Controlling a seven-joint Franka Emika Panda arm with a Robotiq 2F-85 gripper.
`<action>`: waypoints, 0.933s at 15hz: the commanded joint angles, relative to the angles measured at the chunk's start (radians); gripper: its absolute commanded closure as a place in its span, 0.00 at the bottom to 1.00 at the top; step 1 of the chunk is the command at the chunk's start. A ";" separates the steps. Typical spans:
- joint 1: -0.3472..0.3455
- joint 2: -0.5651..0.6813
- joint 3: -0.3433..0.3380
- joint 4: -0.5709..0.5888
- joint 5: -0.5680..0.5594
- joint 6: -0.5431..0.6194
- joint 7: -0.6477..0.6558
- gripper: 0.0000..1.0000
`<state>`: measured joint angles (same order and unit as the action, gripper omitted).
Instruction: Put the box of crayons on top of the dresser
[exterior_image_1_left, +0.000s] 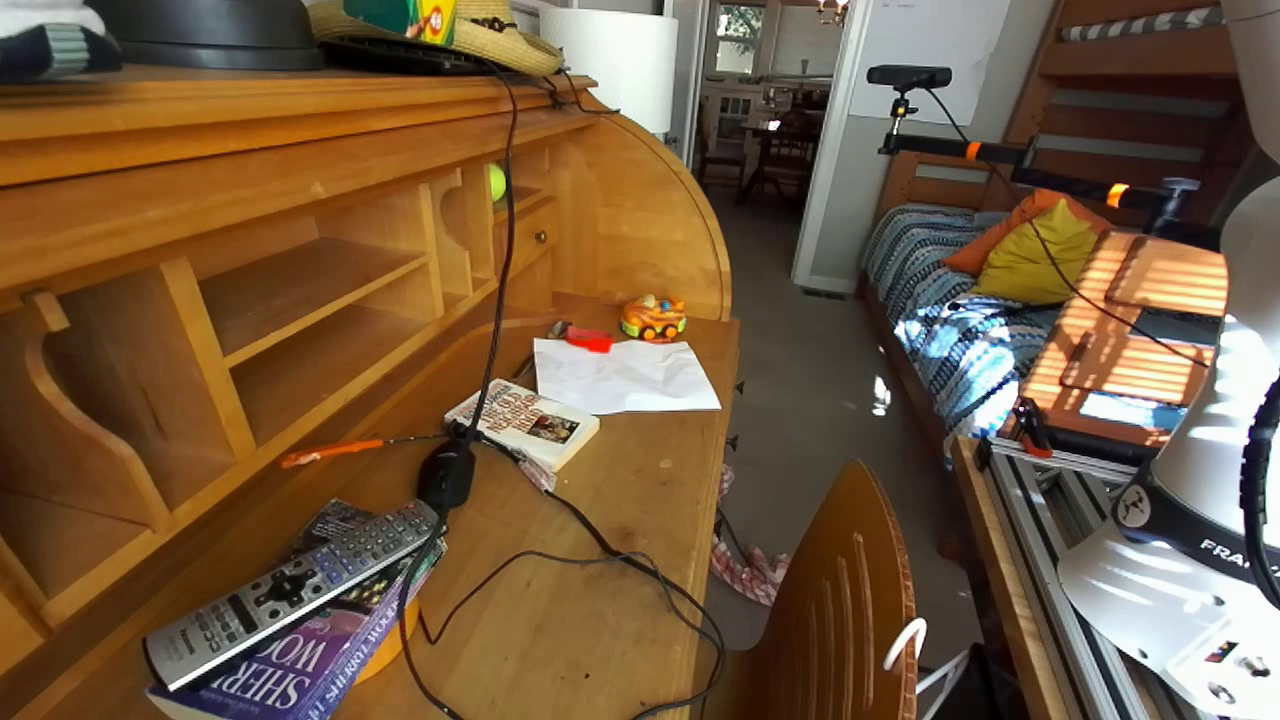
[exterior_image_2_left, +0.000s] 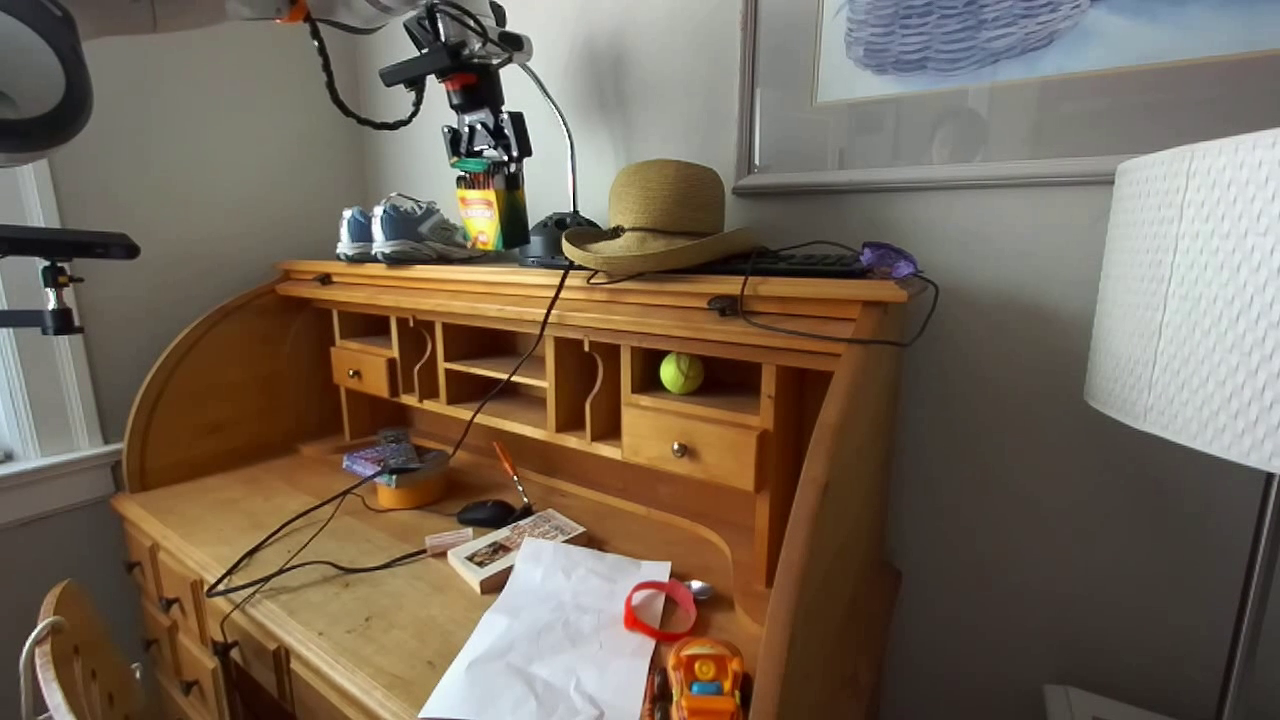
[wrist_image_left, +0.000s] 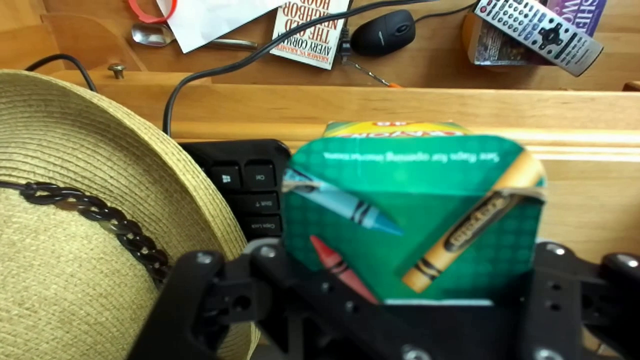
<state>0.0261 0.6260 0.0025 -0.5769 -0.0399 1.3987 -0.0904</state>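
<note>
So, gripper (exterior_image_2_left: 492, 160) holding crayon box (exterior_image_2_left: 488, 214), lid pics (wrist_image_left: 470, 230) only in wrist cam

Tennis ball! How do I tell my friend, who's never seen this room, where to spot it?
Find the big light-brown wooden desk. At the end nearer the white lamp, look in the cubbyhole right above a knobbed drawer. There sits the tennis ball: round and bright yellow-green, while the cubbyhole and drawer are plain brown wood.
</note>
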 joint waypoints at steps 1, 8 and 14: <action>0.010 0.021 -0.004 0.018 -0.016 0.028 -0.010 0.43; 0.021 0.033 -0.007 0.021 -0.033 0.056 -0.021 0.43; 0.030 0.043 -0.008 0.020 -0.047 0.066 -0.029 0.43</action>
<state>0.0459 0.6538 0.0020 -0.5763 -0.0660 1.4500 -0.1060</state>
